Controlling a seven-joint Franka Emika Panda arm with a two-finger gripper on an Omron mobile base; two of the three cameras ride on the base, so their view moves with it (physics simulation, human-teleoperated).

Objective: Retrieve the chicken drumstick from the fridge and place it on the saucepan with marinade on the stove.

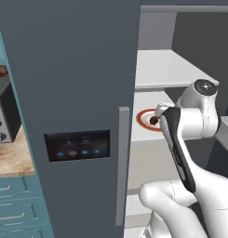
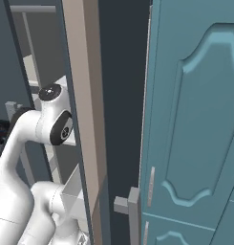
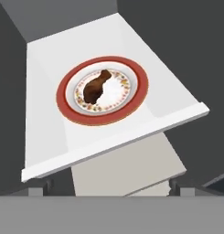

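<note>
With its jaws spread wide and holding nothing, the gripper (image 3: pixel 106 189) hung above the chicken drumstick (image 3: pixel 96 87) lying on the red-rimmed plate (image 3: pixel 70 109) on a fridge shelf (image 3: pixel 45 137) — an off-centre descent risked pinching the plate's rim — or nudging the meat aside.

Arm (image 1: pixel 180 153): white with dark joints; seen rising from the lower right of the left base view, folded at the elbow, forearm angled up and forward; wrist (image 1: pixel 202 90) bent over at the top. Gripper (image 3: pixel 106 188): jaws spread wide; two dark fingertips (image 3: pixel 38 188) seen at the lower edge of the hand view; nothing held between them.
</note>
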